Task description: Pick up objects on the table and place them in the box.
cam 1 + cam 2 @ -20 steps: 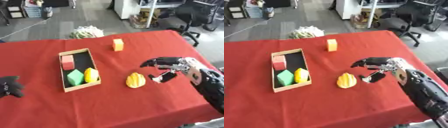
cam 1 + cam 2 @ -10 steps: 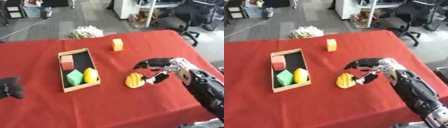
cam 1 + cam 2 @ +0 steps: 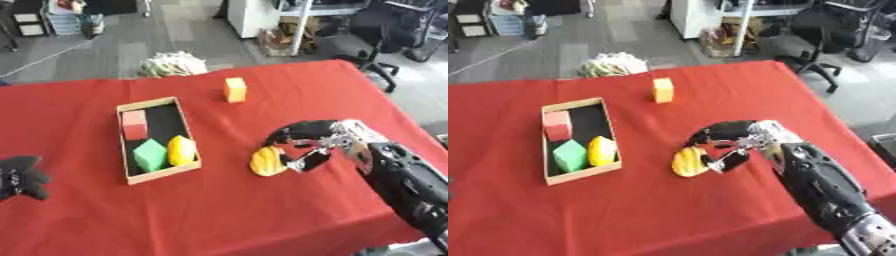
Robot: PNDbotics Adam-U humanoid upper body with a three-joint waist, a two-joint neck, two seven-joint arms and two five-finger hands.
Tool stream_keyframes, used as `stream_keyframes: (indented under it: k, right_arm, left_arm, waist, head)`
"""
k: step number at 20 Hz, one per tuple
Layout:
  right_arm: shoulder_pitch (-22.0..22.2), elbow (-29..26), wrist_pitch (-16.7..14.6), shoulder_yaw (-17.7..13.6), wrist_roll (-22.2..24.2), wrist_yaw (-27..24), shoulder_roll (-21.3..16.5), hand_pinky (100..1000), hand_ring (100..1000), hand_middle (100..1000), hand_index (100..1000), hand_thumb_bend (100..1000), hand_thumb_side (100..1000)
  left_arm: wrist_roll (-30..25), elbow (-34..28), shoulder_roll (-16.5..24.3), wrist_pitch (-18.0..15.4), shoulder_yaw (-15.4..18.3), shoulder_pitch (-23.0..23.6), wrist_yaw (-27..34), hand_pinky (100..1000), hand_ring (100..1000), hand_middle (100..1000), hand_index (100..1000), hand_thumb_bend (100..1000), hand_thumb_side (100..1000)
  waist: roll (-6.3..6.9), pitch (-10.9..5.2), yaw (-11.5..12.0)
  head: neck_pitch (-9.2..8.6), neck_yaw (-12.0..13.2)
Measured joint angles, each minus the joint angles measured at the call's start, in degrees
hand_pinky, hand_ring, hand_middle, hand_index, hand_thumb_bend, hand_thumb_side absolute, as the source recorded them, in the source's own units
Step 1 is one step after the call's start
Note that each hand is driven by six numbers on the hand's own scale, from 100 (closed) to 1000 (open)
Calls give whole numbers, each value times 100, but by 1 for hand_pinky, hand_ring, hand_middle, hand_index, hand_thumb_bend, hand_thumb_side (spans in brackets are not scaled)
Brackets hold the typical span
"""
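A yellow-orange rounded object (image 3: 265, 161) lies on the red table right of the box. My right hand (image 3: 313, 141) arches over it from the right, fingers curved above its top and thumb at its right side, not clearly closed on it. The shallow cardboard box (image 3: 122, 108) holds a pink block (image 3: 134, 124), a green block (image 3: 150, 154) and a yellow object (image 3: 181, 150). An orange block (image 3: 234, 89) stands on the table farther back. My left hand (image 3: 19, 178) rests at the lower left edge, fingers relaxed.
The red table (image 3: 219, 210) ends at the right near my forearm. A pale bundle (image 3: 173, 63) lies just beyond the far edge. Office chairs and shelving stand on the floor behind.
My right hand has moved left toward the yellow-orange object and now arches over it with fingers around its top. The object stays in place.
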Motion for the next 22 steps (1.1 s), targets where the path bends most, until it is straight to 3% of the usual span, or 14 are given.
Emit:
stream_keyframes:
  k: [1, 2, 3, 4, 7, 8, 9, 10, 11, 12, 18, 22]
  right_arm:
    - [3, -7, -7, 2, -7, -1, 9, 853, 861, 793, 548, 100, 284]
    - [5, -22, -36, -1, -36, -18, 20, 831, 824, 757, 448, 100, 268]
    - [21, -47, -92, -15, -92, -67, 31, 828, 818, 752, 435, 100, 265]
    - [40, -75, -166, -23, -166, -138, 34, 808, 774, 716, 359, 100, 250]
    - [47, -160, -406, -75, -419, -388, 35, 798, 750, 697, 346, 100, 237]
    - [45, -188, -458, -94, -502, -465, 34, 796, 741, 688, 343, 100, 281]
    - [38, -210, -499, -109, -561, -548, 33, 793, 732, 678, 340, 100, 227]
    - [19, -223, -525, -125, -604, -637, 28, 794, 727, 674, 339, 100, 227]
    - [-18, -231, -540, -129, -625, -733, 21, 795, 725, 671, 339, 100, 316]
    - [-61, -249, -546, -138, -629, -822, 10, 795, 724, 670, 338, 100, 227]
    - [-341, -241, -481, -233, -484, -1313, -76, 794, 718, 666, 340, 100, 222]
    - [-785, -37, -391, -394, -394, -1495, -71, 798, 717, 670, 340, 100, 214]
  left_arm:
    - [-2, 0, 0, 0, 0, 0, -1, 662, 621, 660, 895, 100, 962]
    - [-4, 0, -1, 2, -1, 0, -2, 662, 621, 660, 895, 100, 962]
    - [-8, 0, -2, 6, -1, 1, -2, 662, 621, 660, 895, 100, 962]
    - [-12, 0, -8, 9, -1, 3, -3, 662, 621, 660, 895, 100, 963]
    - [-22, 0, -46, 19, -2, 8, -4, 662, 620, 660, 895, 100, 962]
    - [-23, 0, -46, 20, -2, 8, -4, 661, 620, 660, 895, 100, 964]
    - [-24, 0, -46, 21, -2, 8, -4, 661, 620, 659, 895, 100, 961]
    - [-24, 0, -47, 22, -2, 9, -4, 661, 620, 659, 895, 100, 961]
    - [-24, 0, -48, 22, -2, 9, -4, 661, 620, 659, 895, 100, 962]
    - [-24, 0, -49, 23, -2, 10, -4, 661, 620, 659, 895, 100, 962]
    - [-24, -2, -79, 24, -1, 14, -1, 661, 619, 658, 895, 100, 943]
    - [-24, -45, -123, 24, 2, 7, 22, 660, 618, 655, 894, 100, 940]
  waist:
    - [0, 0, 0]
    - [0, 0, 0]
    - [0, 0, 0]
    - [0, 0, 0]
    - [1, 0, 2]
    - [1, 0, 6]
    - [1, 0, 12]
    - [1, 0, 17]
    - [1, 0, 21]
    - [1, 0, 28]
    - [0, 0, 93]
    - [2, 20, 195]
  head:
    - [0, -1]
    - [0, -2]
    - [0, -2]
    - [0, -2]
    - [0, -5]
    - [0, -11]
    - [0, -16]
    - [0, -19]
    - [0, -23]
    - [0, -26]
    - [0, -53]
    - [0, -100]
